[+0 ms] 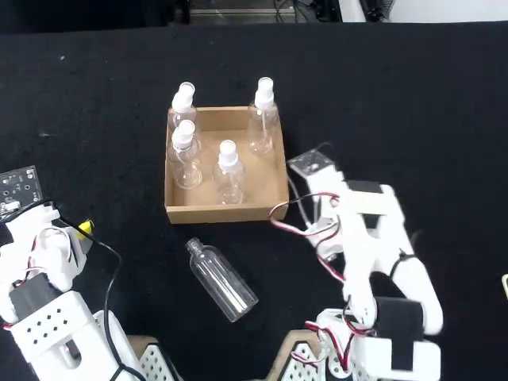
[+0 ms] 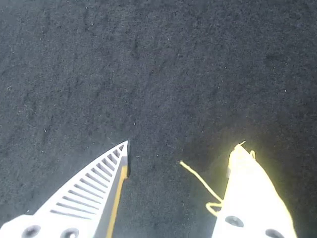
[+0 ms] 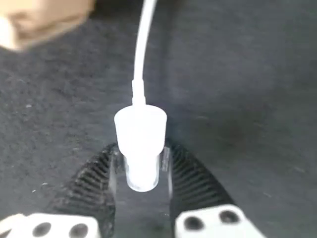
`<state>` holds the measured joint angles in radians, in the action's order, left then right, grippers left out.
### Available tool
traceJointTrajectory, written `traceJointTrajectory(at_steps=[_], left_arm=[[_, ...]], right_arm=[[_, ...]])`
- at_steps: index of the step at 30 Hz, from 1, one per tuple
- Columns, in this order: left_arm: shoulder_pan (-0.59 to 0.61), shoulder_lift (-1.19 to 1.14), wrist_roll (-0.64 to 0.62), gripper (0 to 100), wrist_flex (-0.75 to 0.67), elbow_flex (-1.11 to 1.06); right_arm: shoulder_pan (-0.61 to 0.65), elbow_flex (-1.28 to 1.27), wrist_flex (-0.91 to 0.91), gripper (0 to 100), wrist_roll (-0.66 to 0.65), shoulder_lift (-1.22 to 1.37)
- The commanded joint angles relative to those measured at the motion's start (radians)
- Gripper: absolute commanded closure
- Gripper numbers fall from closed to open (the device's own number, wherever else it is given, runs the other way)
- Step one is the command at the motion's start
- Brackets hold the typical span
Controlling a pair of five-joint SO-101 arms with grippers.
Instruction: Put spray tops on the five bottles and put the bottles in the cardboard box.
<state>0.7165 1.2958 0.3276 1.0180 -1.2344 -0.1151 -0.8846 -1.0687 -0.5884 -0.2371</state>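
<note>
Black tabletop (image 1: 397,95): right fingers (image 3: 195,188) pinch spray top (image 3: 141,139); left fingers (image 2: 94,193) spread; uncapped bottle (image 1: 222,279) lies beside box (image 1: 226,213), near side.

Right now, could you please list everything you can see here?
Cardboard box: one, brown, mid-table.
Capped bottles: four, clear with white tops, upright in the box.
Uncapped bottle: one, clear, lying in front of the box.
Spray top: one, white, in the right arm's jaws.
Circuit boards: two, one dark, at the left edge, one on the right arm.
Left arm: white, jaws open over black cloth.
Right arm: white, beside the box, jaws shut on the spray top.
</note>
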Motion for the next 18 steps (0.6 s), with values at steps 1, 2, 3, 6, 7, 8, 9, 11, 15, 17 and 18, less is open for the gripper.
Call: traceJointTrajectory(at_steps=[1, 2, 3, 6, 7, 8, 9, 11, 15, 17, 18], left_arm=[[0.007, 0.012, -0.005, 70, -0.011, 0.021], [0.007, 0.012, -0.005, 70, -0.011, 0.021], [0.007, 0.012, -0.005, 70, -0.011, 0.021], [0.001, 0.012, -0.005, 70, -0.011, 0.021], [0.001, 0.012, -0.005, 70, -0.014, 0.021], [0.001, 0.012, -0.005, 70, -0.015, 0.021], [0.001, 0.012, -0.005, 70, -0.017, 0.021], [0.001, 0.012, -0.009, 70, -0.014, 0.022], [0.008, 0.008, -0.041, 70, -0.005, 0.047], [0.021, 0.011, -0.061, 70, 0.015, 0.073], [0.030, 0.011, -0.066, 70, 0.026, 0.087]], right_arm=[[-0.123, 0.166, -0.100, 98.8, -0.006, -0.165], [-0.150, 0.219, -0.152, 98.8, -0.006, -0.217], [-0.172, 0.272, -0.209, 98.7, -0.006, -0.266], [-0.195, 0.440, -0.362, 98.7, -0.009, -0.394], [-0.195, 0.498, -0.399, 98.7, -0.018, -0.427], [-0.192, 0.556, -0.431, 98.7, -0.020, -0.458], [-0.187, 0.615, -0.457, 98.7, -0.014, -0.483], [-0.115, 0.740, -0.512, 98.7, -0.014, -0.515], [0.133, 0.918, -0.655, 98.7, 0.028, -0.519], [0.249, 0.972, -0.675, 98.7, 0.080, -0.519], [0.298, 0.995, -0.677, 98.7, 0.097, -0.519]])
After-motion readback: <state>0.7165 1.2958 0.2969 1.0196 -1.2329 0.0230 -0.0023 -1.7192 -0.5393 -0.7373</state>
